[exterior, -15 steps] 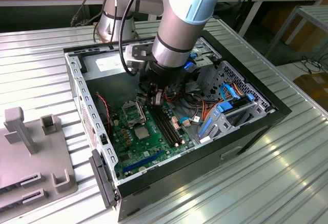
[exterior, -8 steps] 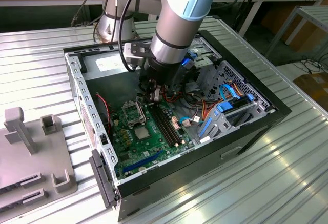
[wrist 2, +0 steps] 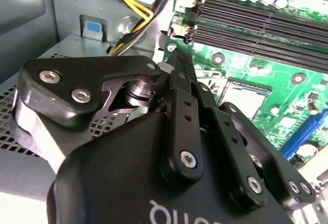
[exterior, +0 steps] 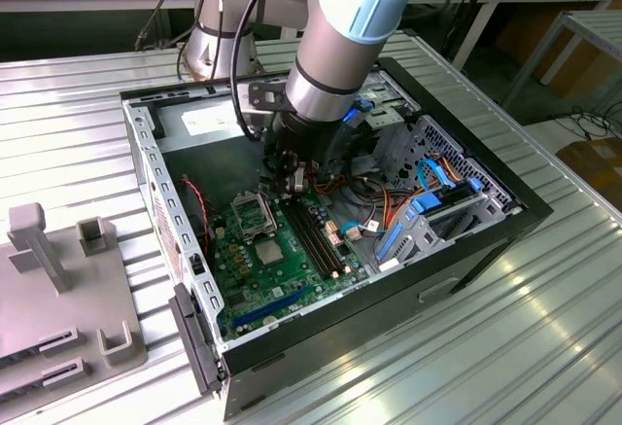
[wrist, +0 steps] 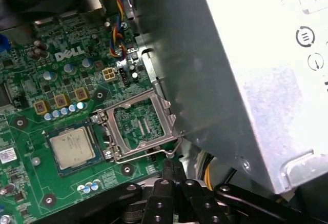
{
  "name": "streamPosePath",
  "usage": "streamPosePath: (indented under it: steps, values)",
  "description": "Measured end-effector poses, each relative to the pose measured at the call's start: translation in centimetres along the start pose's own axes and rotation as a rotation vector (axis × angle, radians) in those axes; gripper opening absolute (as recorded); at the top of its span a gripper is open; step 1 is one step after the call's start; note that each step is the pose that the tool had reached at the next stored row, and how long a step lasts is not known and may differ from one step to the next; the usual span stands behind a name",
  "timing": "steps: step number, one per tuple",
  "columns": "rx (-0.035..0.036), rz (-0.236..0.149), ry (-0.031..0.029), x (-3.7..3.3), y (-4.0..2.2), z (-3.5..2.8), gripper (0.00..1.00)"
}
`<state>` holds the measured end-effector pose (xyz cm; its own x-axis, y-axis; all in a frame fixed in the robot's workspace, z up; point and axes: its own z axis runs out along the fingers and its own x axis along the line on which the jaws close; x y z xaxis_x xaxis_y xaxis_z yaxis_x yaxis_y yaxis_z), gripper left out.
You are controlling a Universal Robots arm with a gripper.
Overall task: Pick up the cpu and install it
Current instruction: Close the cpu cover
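Claw (wrist: 172, 166), pressed together and empty, hangs just beside the socket (wrist: 138, 126); in the socket lies the cpu (wrist: 72, 148), judged light, stiff, fragile, best pinched by opposite edges.

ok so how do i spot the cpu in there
Inside the open computer case, find the green board. Next to the open metal frame lies the cpu, a flat silvery square; the frame is see-through, and nothing else nearby is plain silver.
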<state>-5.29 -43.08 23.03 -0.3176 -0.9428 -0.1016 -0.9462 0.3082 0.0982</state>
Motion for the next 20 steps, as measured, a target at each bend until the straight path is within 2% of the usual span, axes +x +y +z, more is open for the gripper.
streamPosePath:
  steps: [4, 5, 6, 10, 16, 20]
  values:
    - [-0.0073, -0.002, -0.0216, 0.02, -0.02, 0.19, 0.11]
    - [-0.0107, -0.003, -0.0317, 0.03, -0.03, 0.32, 0.11]
    - [-0.0120, -0.003, -0.0359, 0.04, -0.04, 0.41, 0.11]
    - [-0.0139, -0.003, -0.0410, 0.09, -0.09, 0.84, 0.11]
    - [-0.0214, -0.005, -0.0639, 0.13, -0.13, 1.26, 0.11]
    - [-0.0239, -0.005, -0.0708, 0.19, -0.17, 1.72, 0.11]
